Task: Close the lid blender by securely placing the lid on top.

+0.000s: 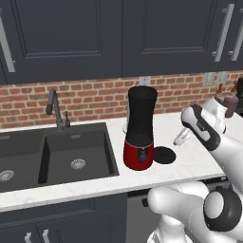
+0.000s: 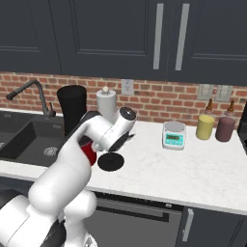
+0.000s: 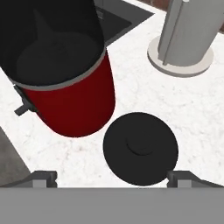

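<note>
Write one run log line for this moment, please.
gripper: open, above lid | lid: flat on counter, beside blender | blender: jar open, no lid yet

The blender point(image 1: 140, 129), a black cylindrical jar on a glossy red base, stands upright and uncovered on the worktop point(image 1: 190, 163). The flat round black lid point(image 3: 140, 148) lies just beside its base.

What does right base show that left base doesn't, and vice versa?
Right base alone: a kitchen scale and a yellow bottle along the brick backsplash, plus a white paper towel roll behind the arm.
Left base alone: the drain of the sink's left basin, and the blender's front button.
Both: the blender, jar open on top, the lid lying flat on the counter beside its red base, the faucet, and a maroon bottle.
</note>
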Controlling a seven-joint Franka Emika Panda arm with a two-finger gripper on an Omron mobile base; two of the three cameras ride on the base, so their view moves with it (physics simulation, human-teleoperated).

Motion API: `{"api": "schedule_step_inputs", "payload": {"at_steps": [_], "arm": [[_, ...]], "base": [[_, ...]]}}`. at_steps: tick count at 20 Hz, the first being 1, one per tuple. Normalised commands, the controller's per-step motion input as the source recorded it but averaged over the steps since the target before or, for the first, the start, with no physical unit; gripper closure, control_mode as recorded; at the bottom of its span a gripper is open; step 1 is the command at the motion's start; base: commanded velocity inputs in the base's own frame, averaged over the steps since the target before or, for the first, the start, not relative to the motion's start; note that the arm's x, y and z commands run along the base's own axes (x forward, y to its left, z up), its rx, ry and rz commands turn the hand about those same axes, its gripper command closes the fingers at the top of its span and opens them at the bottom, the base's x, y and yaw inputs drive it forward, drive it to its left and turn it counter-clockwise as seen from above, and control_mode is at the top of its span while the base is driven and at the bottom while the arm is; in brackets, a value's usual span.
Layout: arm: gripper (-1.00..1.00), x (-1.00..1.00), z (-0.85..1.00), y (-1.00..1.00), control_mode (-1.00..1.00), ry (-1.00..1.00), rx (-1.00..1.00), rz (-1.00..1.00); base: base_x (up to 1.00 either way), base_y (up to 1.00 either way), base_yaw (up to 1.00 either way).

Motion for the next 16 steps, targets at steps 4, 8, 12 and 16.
{"api": "schedule_step_inputs", "payload": {"at_steps": [4,8,12,16], "arm": [[-1.00,0.00,-0.27,-0.12,-1.00,-0.14,0.05,0.14],[-1.00,0.05,-0.08,-0.18,-1.00,-0.11,0.00,0.15],[-1.00,0.04,-0.02,-0.11,-1.00,-0.04,-0.01,0.13],[-1.00,0.08,-0.06,-0.01,-1.00,0.00,-0.03,0.12]], "base": [[0.00,0.00,0.00],[0.00,0.00,0.00],[0.00,0.00,0.00],[0.00,0.00,0.00]]}}
